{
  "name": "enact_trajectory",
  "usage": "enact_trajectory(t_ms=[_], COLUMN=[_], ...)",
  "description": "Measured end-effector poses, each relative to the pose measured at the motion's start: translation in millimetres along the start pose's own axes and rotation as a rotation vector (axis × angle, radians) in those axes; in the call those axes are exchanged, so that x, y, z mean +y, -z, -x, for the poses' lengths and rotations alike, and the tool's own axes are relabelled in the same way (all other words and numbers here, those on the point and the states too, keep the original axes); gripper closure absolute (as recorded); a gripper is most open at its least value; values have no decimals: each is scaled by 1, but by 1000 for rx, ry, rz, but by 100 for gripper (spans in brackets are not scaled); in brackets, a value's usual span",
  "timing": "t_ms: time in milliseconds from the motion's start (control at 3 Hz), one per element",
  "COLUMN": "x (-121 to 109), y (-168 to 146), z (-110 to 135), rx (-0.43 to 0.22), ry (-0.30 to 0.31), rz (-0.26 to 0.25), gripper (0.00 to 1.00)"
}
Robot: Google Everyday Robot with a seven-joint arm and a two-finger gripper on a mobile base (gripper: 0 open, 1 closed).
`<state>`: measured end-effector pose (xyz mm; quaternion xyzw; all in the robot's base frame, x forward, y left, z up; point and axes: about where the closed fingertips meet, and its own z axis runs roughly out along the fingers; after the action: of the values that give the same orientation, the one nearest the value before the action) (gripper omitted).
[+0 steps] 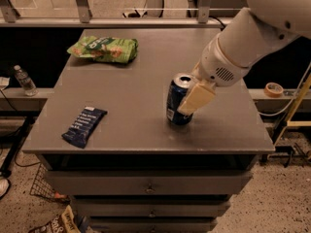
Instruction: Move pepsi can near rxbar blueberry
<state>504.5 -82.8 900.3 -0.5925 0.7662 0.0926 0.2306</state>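
Observation:
The pepsi can (176, 101) is dark blue with a silver top and stands right of the middle of the grey table (141, 81). My gripper (190, 97) is shut on the can from its right side, with one cream finger (197, 98) across its front. The can looks slightly tilted and at or just above the tabletop. The rxbar blueberry (84, 125) is a flat dark blue bar with white text. It lies near the table's front left corner, well to the left of the can.
A green snack bag (104, 49) lies at the table's back left. A water bottle (24, 80) stands on a ledge left of the table. A tape roll (274, 89) sits to the right. Drawers are under the tabletop.

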Motion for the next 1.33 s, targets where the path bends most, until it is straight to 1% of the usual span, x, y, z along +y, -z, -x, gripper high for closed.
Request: enact_trajectory(t_ms=[333,667,1000,1333], x=[0,19,46,62], y=[0,-9,-19,-33], z=[0,19,51,77], rx=[0,13,-4,-59], ry=[0,91,212,291], rz=[0,37,108,162], gripper=[100,100,100,100])
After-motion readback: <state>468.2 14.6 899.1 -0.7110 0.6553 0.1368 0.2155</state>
